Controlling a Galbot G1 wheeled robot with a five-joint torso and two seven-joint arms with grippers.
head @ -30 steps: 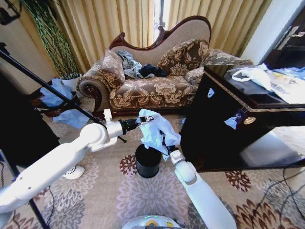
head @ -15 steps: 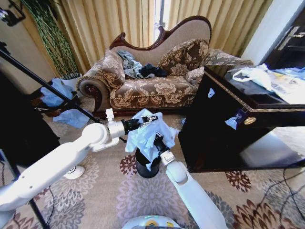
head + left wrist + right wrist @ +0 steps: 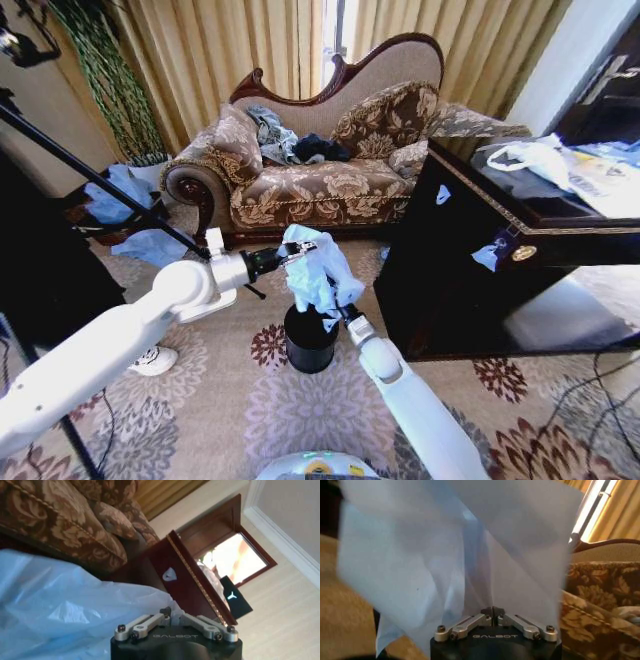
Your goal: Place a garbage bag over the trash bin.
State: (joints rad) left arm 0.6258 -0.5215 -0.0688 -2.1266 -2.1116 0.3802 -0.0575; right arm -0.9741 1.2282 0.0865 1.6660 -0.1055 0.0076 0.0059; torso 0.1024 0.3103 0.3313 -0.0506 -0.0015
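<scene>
Left gripper (image 3: 300,250): out over the bin, jaws closed on the top of the bag, and in its wrist view the fingers (image 3: 150,620) meet with film bunched against them.
Right gripper (image 3: 332,298): lower, just above the rim, clamped on the bag's lower edge; the fingertips (image 3: 492,612) are pressed together on the sheet.
Bag (image 3: 315,268): hanging between the 2 grippers right above the bin, crumpled, mouth not spread.
Why held so: likely 2 pinch points, 1 high and 1 low, to pull the film taut and find an opening to go round the rim.
Bag material: thin pale blue plastic, see-through, creased, limp.
Bin (image 3: 308,340): small black cylinder, smooth sides, upright on the patterned carpet (image 3: 290,410), no liner on it yet.
Sofa (image 3: 310,190): behind, floral brocade, carved dark wood.
</scene>
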